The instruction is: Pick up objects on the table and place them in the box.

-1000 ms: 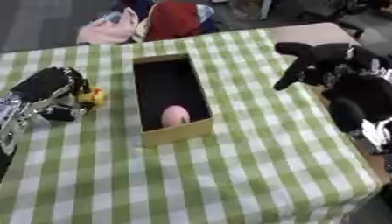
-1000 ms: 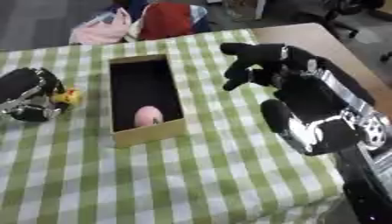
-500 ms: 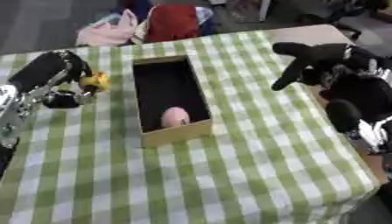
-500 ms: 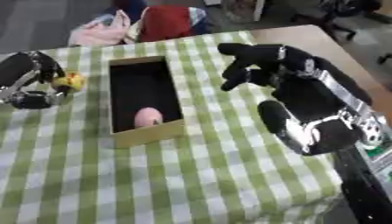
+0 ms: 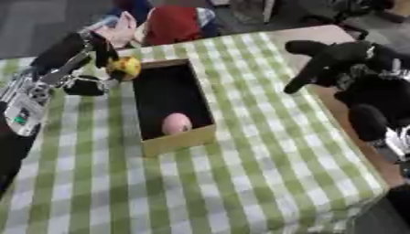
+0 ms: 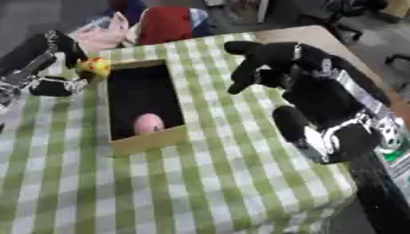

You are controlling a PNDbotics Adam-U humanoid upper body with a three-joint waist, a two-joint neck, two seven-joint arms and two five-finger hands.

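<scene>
Fingers of the left hand partly hide a yellow object.

Even, soft daylight-like brightness covers the table, with no glare. Both views are blurred throughout; edges smear. The box interior is dark with shadow. The far background is dimmer.

Table covered by green-and-white checked cloth; bare brown tabletop shows along its right edge. Open rectangular cardboard box sits directly on the cloth, left of centre, long axis running away from viewer.
</scene>
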